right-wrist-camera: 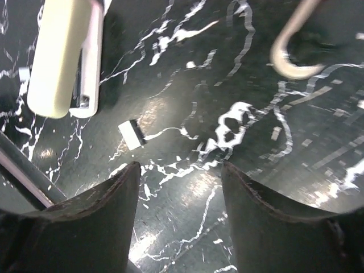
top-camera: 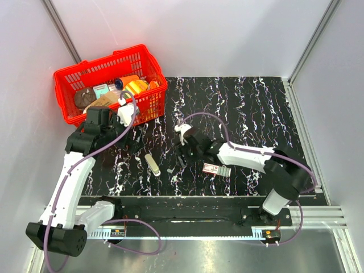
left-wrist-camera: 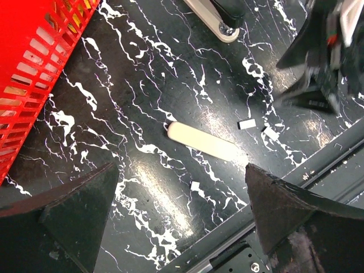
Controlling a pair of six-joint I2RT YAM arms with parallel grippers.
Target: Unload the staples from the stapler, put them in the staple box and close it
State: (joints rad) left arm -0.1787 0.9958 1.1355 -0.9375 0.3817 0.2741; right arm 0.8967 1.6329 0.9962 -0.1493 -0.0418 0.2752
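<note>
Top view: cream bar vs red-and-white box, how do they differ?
The cream bar is plain, slim and round-ended; the red-and-white box is two-toned, wider and rectangular. The bar lies steeply angled, the box nearly level. Both rest flat on the black mat, ungripped.

The basket is red. The surface is black with white marbled veins. The bar is plain cream.

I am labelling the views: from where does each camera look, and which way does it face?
Top external: high behind the bases, facing down on the table; left arm and right arm show.
Left wrist: on the left arm, facing down at a pale bar; the left fingers show.
Right wrist: low over the table, facing down; the right fingers show.
Shared: the red basket appears in top and left wrist views.
</note>
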